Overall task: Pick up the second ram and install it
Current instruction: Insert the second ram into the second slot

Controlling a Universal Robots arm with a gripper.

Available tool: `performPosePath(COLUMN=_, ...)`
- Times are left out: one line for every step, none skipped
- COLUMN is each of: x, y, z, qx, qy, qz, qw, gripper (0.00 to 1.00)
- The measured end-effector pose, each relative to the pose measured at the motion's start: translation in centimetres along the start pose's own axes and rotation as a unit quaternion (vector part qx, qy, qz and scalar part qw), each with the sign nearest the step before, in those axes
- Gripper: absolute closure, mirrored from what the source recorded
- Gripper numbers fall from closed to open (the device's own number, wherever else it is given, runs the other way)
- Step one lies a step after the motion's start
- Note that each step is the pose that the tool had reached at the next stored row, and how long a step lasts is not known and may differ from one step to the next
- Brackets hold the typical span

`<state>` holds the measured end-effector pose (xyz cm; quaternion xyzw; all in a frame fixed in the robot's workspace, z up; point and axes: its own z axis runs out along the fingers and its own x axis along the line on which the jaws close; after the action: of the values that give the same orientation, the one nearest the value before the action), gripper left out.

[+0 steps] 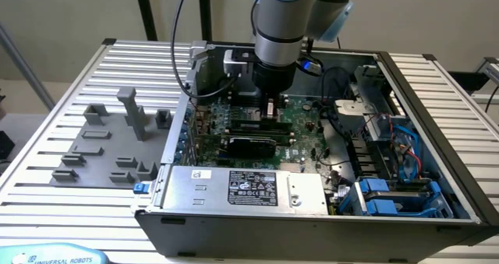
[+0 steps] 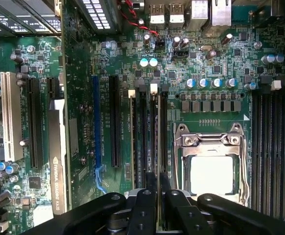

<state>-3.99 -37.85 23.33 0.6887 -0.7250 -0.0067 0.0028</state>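
Note:
In the wrist view my gripper [image 2: 157,192] is shut on the second ram [image 2: 157,147], a thin stick seen edge-on that runs along a memory slot beside the CPU socket [image 2: 210,171] on the green motherboard [image 2: 83,122]. White slot latches [image 2: 153,88] sit at the stick's far end. I cannot tell whether the stick is fully seated. In the exterior view the gripper [image 1: 269,109] reaches straight down into the open computer case [image 1: 436,159], low over the motherboard [image 1: 300,121].
A graphics card [image 2: 56,152] stands on edge in a slot near the memory slots. The silver power supply [image 1: 242,188] fills the case's near side, with blue drive bays [image 1: 390,197] and cables on the exterior view's right. Grey holder blocks [image 1: 101,141] stand on the slatted table outside the case.

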Motion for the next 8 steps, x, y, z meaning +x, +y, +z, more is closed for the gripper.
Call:
performPosePath(x=0.01, y=0.01, z=0.06, qx=-0.0001, qy=0.0000, qz=0.000, qw=1.0000, gripper=0.86)
performPosePath(x=0.03, y=0.02, z=0.12, qx=-0.0002, qy=0.0001, qz=0.000, qw=1.0000, gripper=0.86)
performPosePath(x=0.04, y=0.03, z=0.18, qx=-0.0002, qy=0.0000, qz=-0.001, qw=1.0000, gripper=0.86)
performPosePath(x=0.05, y=0.04, z=0.24, qx=-0.0003, qy=0.0000, qz=-0.001, qw=1.0000, gripper=0.86)
performPosePath(x=0.06, y=0.04, z=0.30, qx=-0.0003, qy=0.0000, qz=-0.001, qw=1.0000, gripper=0.86)
performPosePath(x=0.08, y=0.05, z=0.34, qx=-0.0005, qy=0.0001, qz=-0.001, qw=1.0000, gripper=0.86)
performPosePath(x=0.10, y=0.05, z=0.37, qx=-0.0005, qy=0.0001, qz=-0.002, qw=1.0000, gripper=0.86)
performPosePath(x=0.11, y=0.05, z=0.39, qx=-0.0005, qy=0.0001, qz=-0.002, qw=1.0000, gripper=0.86)
